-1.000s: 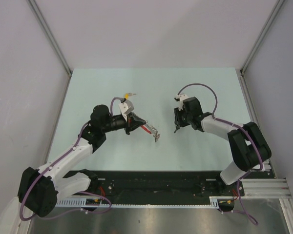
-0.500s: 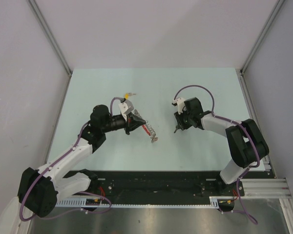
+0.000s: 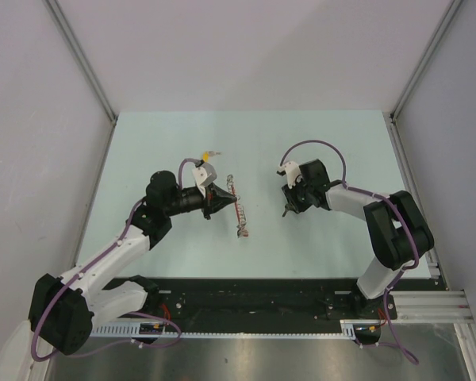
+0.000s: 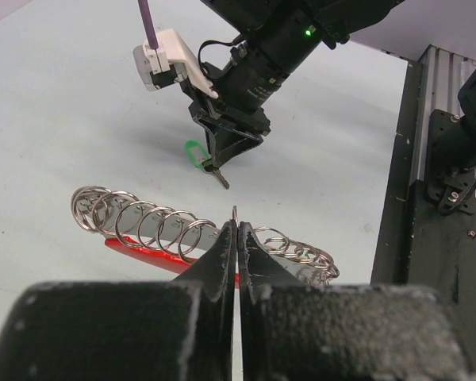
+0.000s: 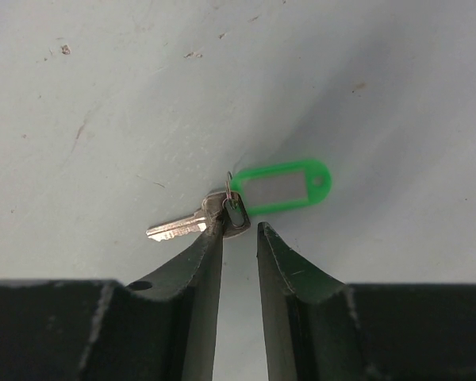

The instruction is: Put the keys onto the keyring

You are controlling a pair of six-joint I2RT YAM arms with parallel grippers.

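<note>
The keyring (image 3: 237, 208) had swung from a slant to run nearly front to back over the counter (image 3: 325, 143), one ring pinched in the fully closed left gripper (image 4: 236, 228). Further right, the right gripper (image 5: 239, 235) had narrowed its part-open jaws around the green-tagged key (image 5: 192, 225) but had not yet clamped it, so threading probably lay ahead.

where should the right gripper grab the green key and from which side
Probably by its round metal head, from above at a slant, leaning in from the right. The green key lies flat on the table, with its blade pointing one way and its green tag the other, so the head between them is the widest rigid part. The right gripper hangs close by it, jaws slightly apart. The thin blade and loose tag look harder to pinch.
</note>
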